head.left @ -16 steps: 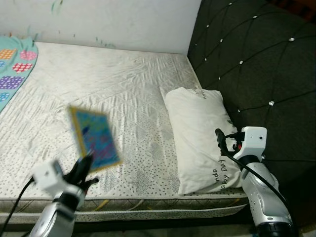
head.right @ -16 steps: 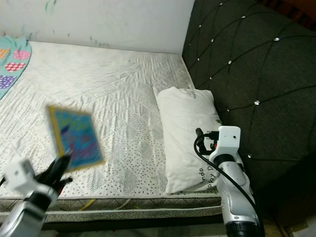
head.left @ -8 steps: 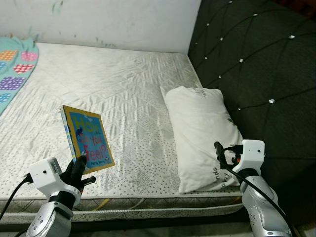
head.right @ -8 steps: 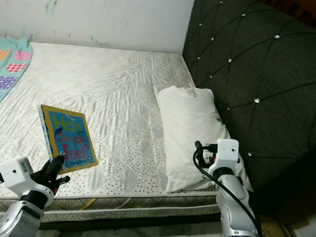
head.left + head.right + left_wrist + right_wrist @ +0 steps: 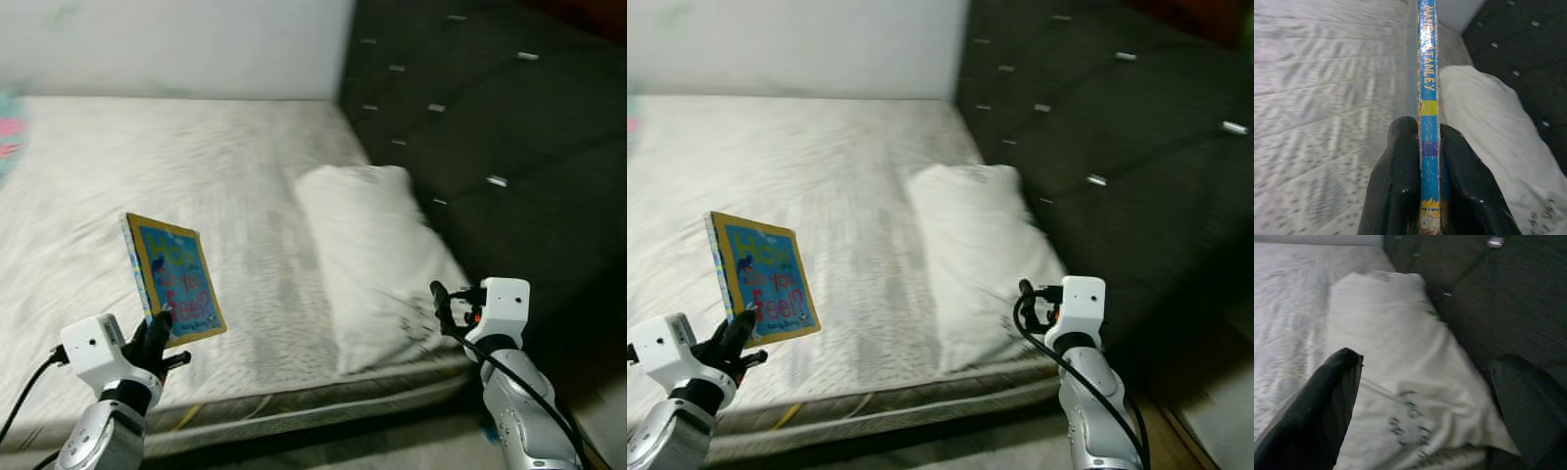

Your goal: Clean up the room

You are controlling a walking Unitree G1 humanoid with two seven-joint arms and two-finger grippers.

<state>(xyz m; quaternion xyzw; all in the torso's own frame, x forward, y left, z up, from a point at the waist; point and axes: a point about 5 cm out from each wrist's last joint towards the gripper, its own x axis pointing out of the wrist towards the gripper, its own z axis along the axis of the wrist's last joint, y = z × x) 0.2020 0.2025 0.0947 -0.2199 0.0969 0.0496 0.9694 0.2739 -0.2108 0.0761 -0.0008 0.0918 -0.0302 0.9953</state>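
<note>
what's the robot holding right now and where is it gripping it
The left gripper holds a children's book upright, pinched at its bottom edge by the spine. The right gripper holds nothing.

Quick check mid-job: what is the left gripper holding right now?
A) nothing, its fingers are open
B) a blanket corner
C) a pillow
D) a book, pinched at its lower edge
D: the left gripper is shut on the book, held upright above the mattress; in the wrist view its fingers press both sides of the spine.
</note>
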